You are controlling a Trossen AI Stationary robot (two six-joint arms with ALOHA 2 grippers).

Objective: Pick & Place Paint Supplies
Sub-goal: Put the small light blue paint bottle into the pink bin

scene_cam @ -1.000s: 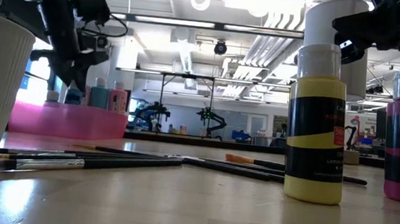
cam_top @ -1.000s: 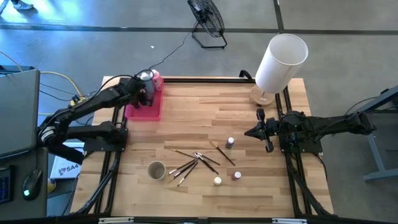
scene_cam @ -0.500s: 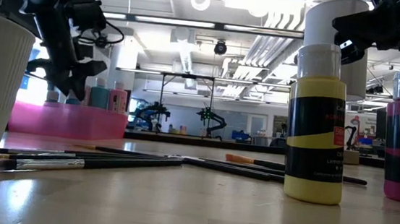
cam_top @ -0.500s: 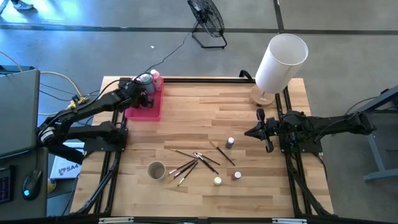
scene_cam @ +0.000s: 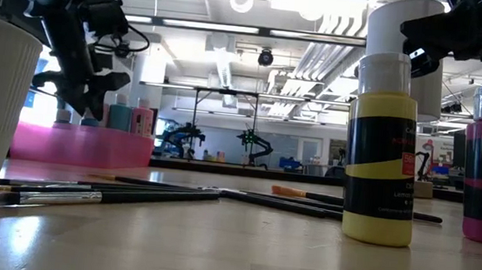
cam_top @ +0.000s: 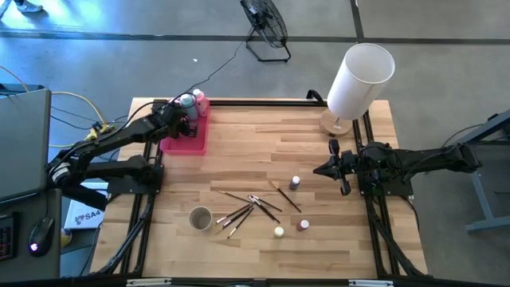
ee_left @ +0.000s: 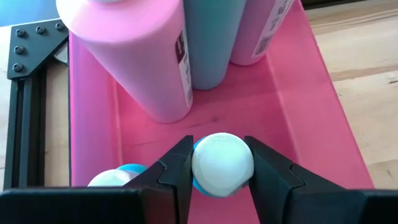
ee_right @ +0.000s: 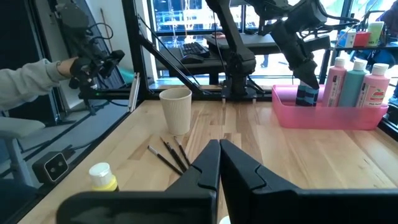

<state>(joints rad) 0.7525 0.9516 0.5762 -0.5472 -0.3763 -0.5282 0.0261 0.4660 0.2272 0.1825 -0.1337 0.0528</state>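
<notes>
My left gripper [cam_top: 183, 121] is over the near end of the pink tray [cam_top: 191, 143] at the table's far left, shut on a small paint pot [ee_left: 222, 164] with a white cap and blue body. A second such pot [ee_left: 114, 178] sits in the tray beside it. Two pink squeeze bottles [ee_left: 134, 56] and a teal one [ee_left: 214, 37] stand at the tray's far end. Three more small pots [cam_top: 295, 182] and several thin brushes [cam_top: 249, 207] lie on the wood. My right gripper [cam_top: 323, 170] waits shut above the table's right side. My left gripper pinches the pot between its two fingers, which press on opposite sides of the white cap [ee_left: 205, 180]. The fingers slant down from the table's left. The pot stands upright, cap up, inside the tray [ee_right: 306, 93]; the tray wall hides whether its base rests on the floor.
A white paper cup [cam_top: 200, 218] stands near the brushes. A big white cylinder lampshade [cam_top: 360, 78] stands at the far right corner. A yellow pot [scene_cam: 381, 165] stands close to the low camera. Bare wood stretches between the tray and the brushes.
My left gripper has sunk a little into the pink tray with the pot between its fingers, then kept still. The bottles behind it now show more fully from above.
</notes>
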